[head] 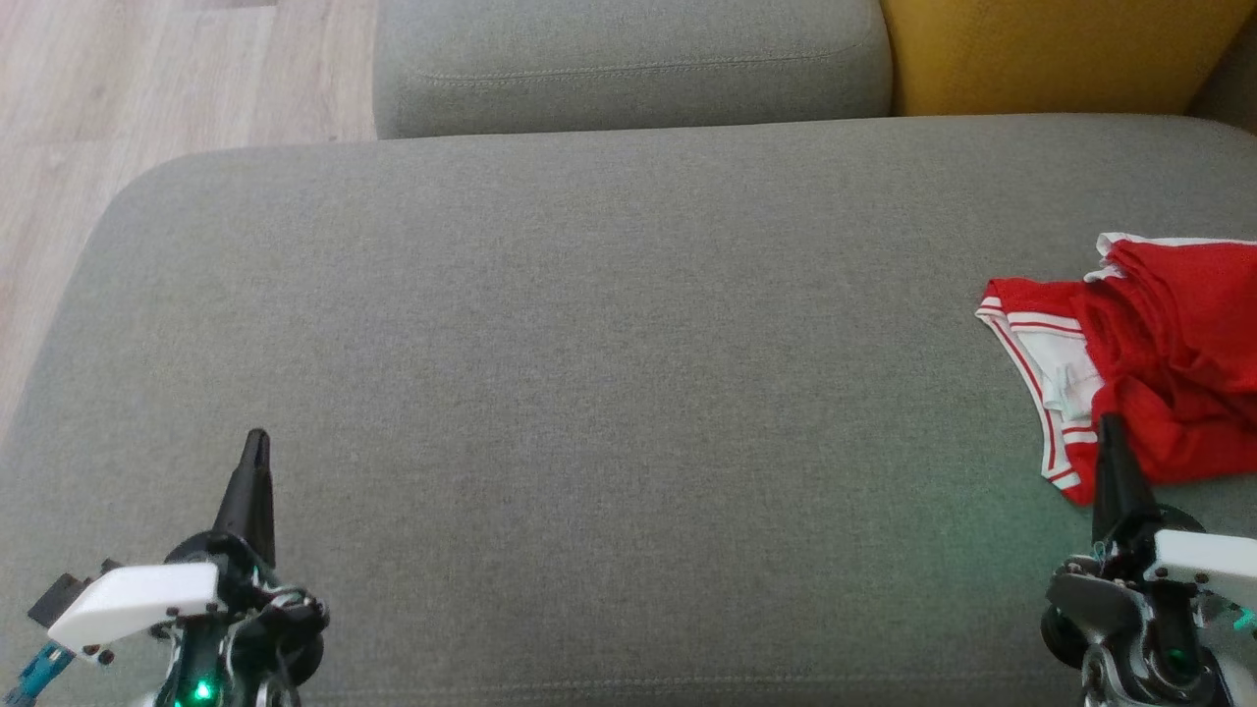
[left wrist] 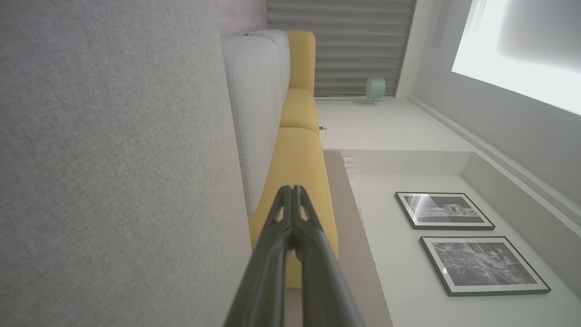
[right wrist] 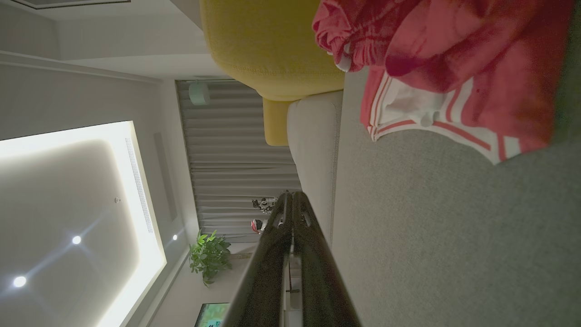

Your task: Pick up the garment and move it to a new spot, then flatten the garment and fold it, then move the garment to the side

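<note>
The garment [head: 1149,363] is red with white and red striped trim, lying crumpled at the right edge of the grey sofa seat [head: 589,373]. It also fills the upper right of the right wrist view as the garment [right wrist: 454,68]. My right gripper [head: 1112,424] is shut and empty, its tip just at the garment's near edge in the head view. In its own view the right gripper [right wrist: 292,195] has both fingers pressed together. At the lower left my left gripper [head: 257,437] is shut and empty, far from the garment. Its closed tips, the left gripper [left wrist: 292,188], hang above the seat.
A grey back cushion [head: 628,64] and a yellow cushion [head: 1061,54] stand behind the seat. Wooden floor [head: 147,88] lies off the seat's left side. The wide middle of the seat is bare fabric.
</note>
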You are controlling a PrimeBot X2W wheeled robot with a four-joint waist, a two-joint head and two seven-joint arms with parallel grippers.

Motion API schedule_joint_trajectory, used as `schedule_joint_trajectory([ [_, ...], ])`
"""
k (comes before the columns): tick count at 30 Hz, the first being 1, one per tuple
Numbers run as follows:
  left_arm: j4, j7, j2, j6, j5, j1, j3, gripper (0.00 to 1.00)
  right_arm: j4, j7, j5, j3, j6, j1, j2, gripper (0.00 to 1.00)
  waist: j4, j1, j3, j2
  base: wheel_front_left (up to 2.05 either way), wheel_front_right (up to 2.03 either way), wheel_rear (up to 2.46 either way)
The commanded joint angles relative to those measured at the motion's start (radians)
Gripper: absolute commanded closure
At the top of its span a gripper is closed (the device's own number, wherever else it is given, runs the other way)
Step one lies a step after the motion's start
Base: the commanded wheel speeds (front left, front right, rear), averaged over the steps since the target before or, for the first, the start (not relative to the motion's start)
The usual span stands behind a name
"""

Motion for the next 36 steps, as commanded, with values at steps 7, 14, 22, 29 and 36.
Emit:
schedule_joint_trajectory([
  [7,-0.029,0.009,0.005,-0.007,0.005,-0.058,0.035,1.0,-0.031,0.006,0.006,0.02,-0.001,-0.052,-0.006,1.0,0.0,0.0,0.0,0.0,0.0,0.0,0.0],
  [14,-0.029,0.01,0.005,-0.007,0.006,-0.058,0.036,1.0,-0.031,0.006,0.006,0.02,-0.001,-0.052,-0.006,1.0,0.0,0.0,0.0,0.0,0.0,0.0,0.0],
  [22,-0.029,0.011,0.004,-0.007,0.007,-0.058,0.037,1.0,-0.031,0.007,0.006,0.02,-0.001,-0.052,-0.006,1.0,0.0,0.0,0.0,0.0,0.0,0.0,0.0],
  [29,-0.029,0.011,0.003,-0.007,0.008,-0.058,0.038,1.0,-0.031,0.007,0.006,0.02,-0.001,-0.052,-0.006,1.0,0.0,0.0,0.0,0.0,0.0,0.0,0.0],
  [36,-0.029,0.012,0.003,-0.007,0.008,-0.058,0.039,1.0,-0.031,0.007,0.006,0.02,-0.001,-0.052,-0.006,1.0,0.0,0.0,0.0,0.0,0.0,0.0,0.0],
])
